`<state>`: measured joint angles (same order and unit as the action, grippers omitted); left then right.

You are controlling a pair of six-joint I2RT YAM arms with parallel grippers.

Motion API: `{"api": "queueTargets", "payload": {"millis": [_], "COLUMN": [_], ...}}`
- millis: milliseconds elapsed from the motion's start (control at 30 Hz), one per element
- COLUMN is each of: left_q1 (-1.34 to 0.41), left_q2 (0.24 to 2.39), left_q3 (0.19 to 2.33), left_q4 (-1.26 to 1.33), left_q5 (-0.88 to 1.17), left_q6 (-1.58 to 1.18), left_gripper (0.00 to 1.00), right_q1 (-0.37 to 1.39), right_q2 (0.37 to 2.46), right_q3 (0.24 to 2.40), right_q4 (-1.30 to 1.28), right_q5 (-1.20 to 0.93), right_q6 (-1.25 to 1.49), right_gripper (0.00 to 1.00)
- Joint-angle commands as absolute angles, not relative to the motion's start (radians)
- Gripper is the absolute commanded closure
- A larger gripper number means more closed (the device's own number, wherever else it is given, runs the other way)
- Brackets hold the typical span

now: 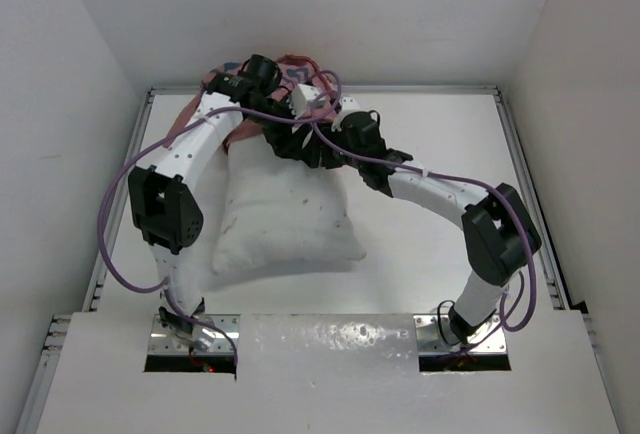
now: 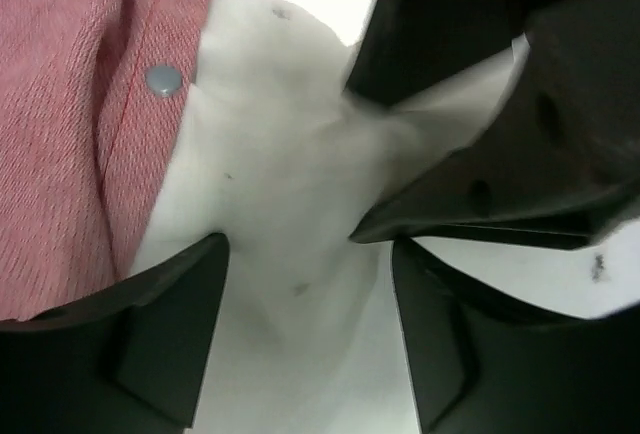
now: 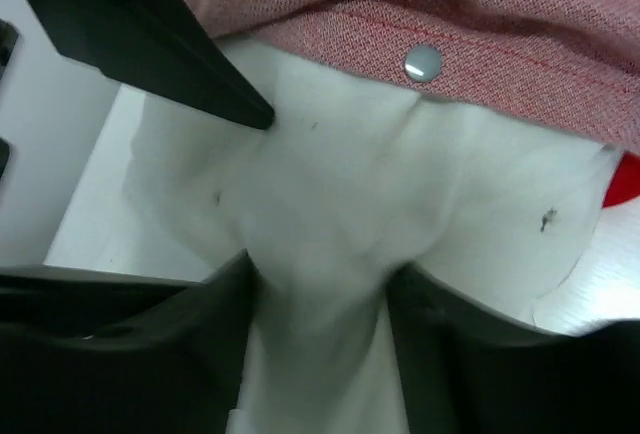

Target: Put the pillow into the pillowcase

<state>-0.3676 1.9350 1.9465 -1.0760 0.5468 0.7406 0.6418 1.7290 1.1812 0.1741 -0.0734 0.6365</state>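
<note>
Red pillowcase (image 3: 450, 4) meets white pillow (image 1: 285, 219) at the far edge of the tabletop (image 1: 430, 134), with both arms reaching in at its mouth.
The pillow lies mid-tabletop, its far end tucked just under the pillowcase's pink hem beside a metal snap (image 3: 423, 61); most of it is not yet inside. The left jaws stand apart around loose white cloth, probably so a fresh hold can be taken. The right jaws flank a bunched corner; whether they pinch it cannot be told.

The plump white pillow (image 1: 285, 224) slopes up from the counter (image 1: 430, 134). Its far end meets the bunched pillowcase (image 2: 70, 104), whose pink inside shows.
</note>
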Motion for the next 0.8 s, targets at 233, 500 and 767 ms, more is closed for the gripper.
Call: {"api": "queueTargets", "payload": {"millis": [233,500,767], "left_q1": [-0.350,-0.550,-0.715], "left_q2": [1.836,1.714,1.599], "left_q3": [2.037,1.904,1.524], "left_q4": [-1.149,-1.315,-1.117], "left_q5": [0.440,0.361,0.230], "left_q6": [0.819,1.044,1.029], "left_gripper": [0.28,0.22,0.00], "right_q1": [0.588,0.391,0.380], "right_q2": [1.609,1.508,1.756], "right_q3": [1.402,1.272,1.410], "right_q4": [-0.285,-0.240,-0.082], "right_q5": [-0.314,-0.255,-0.290], "right_q6": [0.336,0.314,0.268], "right_gripper": [0.26,0.87,0.22]}}
